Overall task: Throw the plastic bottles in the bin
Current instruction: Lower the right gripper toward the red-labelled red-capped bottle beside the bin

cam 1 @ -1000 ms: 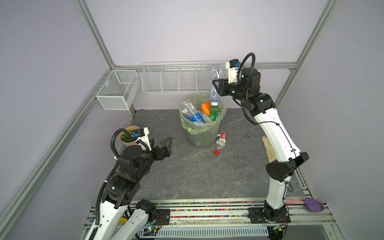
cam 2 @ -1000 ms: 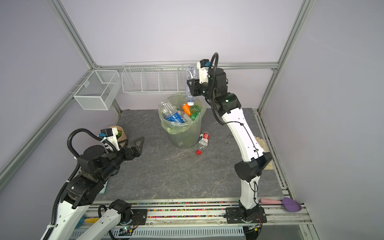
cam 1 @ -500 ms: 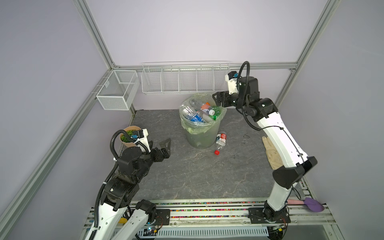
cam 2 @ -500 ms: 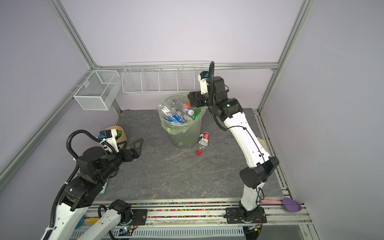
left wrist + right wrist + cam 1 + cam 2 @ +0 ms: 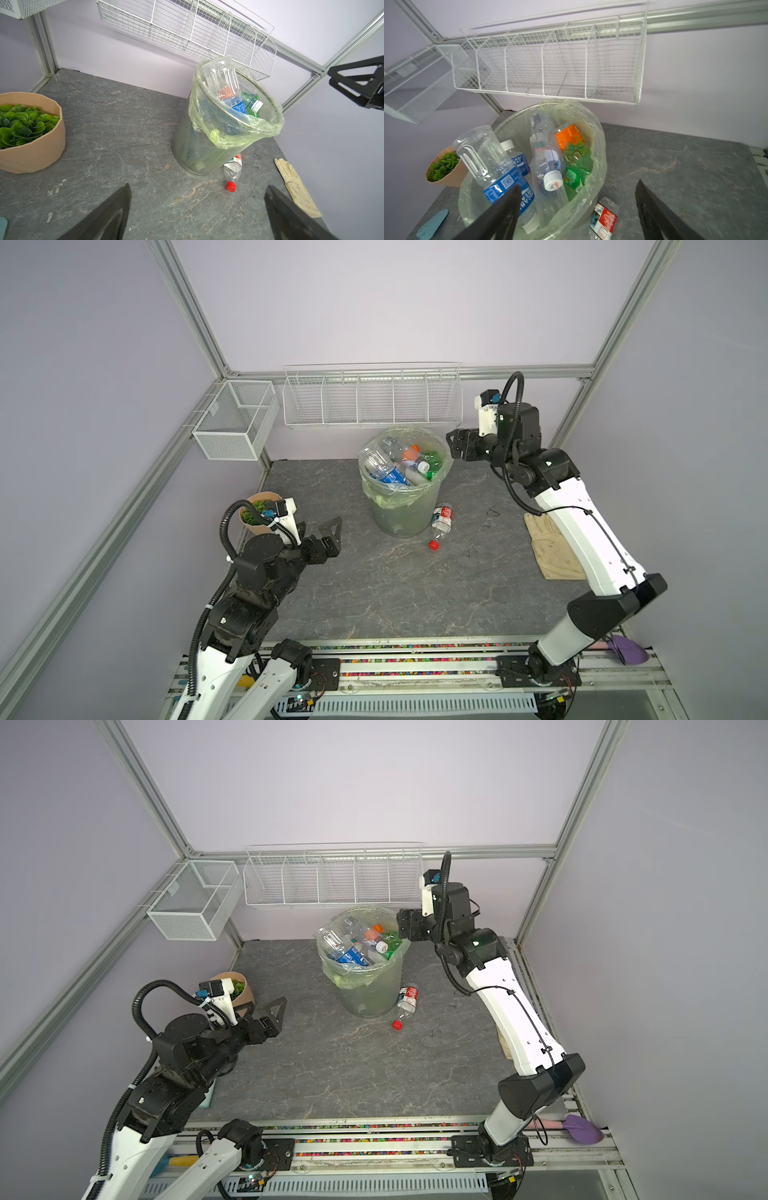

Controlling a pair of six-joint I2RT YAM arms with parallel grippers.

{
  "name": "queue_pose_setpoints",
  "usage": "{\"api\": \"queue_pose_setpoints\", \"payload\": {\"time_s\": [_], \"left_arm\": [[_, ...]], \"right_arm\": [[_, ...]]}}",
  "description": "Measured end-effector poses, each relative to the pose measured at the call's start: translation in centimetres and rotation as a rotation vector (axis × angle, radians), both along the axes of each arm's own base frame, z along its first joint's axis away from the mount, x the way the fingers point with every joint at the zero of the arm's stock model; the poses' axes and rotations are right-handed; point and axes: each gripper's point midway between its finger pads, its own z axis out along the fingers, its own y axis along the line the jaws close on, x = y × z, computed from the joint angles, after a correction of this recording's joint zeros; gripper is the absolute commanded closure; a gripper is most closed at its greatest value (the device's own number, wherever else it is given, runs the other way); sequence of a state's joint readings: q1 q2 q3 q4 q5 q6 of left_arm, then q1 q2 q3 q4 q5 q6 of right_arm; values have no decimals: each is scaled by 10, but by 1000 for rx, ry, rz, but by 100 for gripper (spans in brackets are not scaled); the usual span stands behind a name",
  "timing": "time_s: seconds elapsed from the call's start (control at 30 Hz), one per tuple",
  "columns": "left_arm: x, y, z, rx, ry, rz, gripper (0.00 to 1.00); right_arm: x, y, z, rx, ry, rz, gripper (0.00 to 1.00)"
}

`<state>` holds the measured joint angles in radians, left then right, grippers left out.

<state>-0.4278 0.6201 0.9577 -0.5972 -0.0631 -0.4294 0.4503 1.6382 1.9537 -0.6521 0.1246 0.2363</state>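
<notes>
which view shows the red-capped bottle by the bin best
The left wrist view: the red-capped bottle lies close and sharp, cap to label, beside the bin. Both top views show it whole but small. The right wrist view catches only its label end.

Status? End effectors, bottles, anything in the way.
Left end effector open, empty. Right end effector open, by bin. One bottle on table beside bin. Path clear.

The mesh bin (image 5: 401,516) was grey-green, its liner (image 5: 388,494) pale green. Bottles (image 5: 392,477) inside showed blue, orange and green. At its 5 o'clock, the crushed clear bottle (image 5: 441,517) carried a red label and cap.
</notes>
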Motion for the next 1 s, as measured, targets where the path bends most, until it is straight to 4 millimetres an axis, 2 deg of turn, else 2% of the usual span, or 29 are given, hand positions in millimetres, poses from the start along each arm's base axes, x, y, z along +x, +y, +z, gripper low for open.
{"api": "queue_pose_setpoints", "payload": {"time_s": [0.17, 0.37, 0.47, 0.6, 0.8, 1.0], "left_arm": [[0, 0, 0, -1, 0, 0, 1], [1, -1, -1, 1, 3, -1, 1], [2, -1, -2, 1, 6, -1, 1], [3, -2, -1, 0, 4, -3, 1], [3, -2, -5, 1, 11, -3, 1], [4, -2, -6, 0, 13, -3, 1]], "right_arm": [[0, -27, -50, -16, 118, -76, 12], [-1, -56, -89, 26, 225, -145, 12], [-2, -64, -113, 46, 287, -162, 12], [-7, -67, -147, 75, 376, -160, 9], [-8, -61, -193, 124, 486, -137, 0], [-3, -47, -242, 165, 604, -96, 10]]}}
